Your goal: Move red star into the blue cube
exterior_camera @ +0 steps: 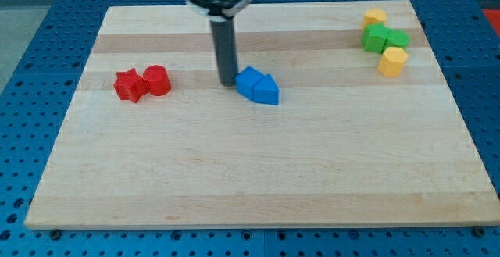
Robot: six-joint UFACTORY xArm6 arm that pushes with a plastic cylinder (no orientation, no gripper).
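Camera view: my tip [227, 82] beside blue cube [248, 83]; red star [128, 85] well left; no jaws, nothing held.

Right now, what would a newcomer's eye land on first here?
The dark rod coming down from the view's top, my tip right against the left side of the blue cube, which touches a second blue block at mid-board. Next, the red star beside a red cylinder at the view's left. Last, the yellow and green cluster at top right.
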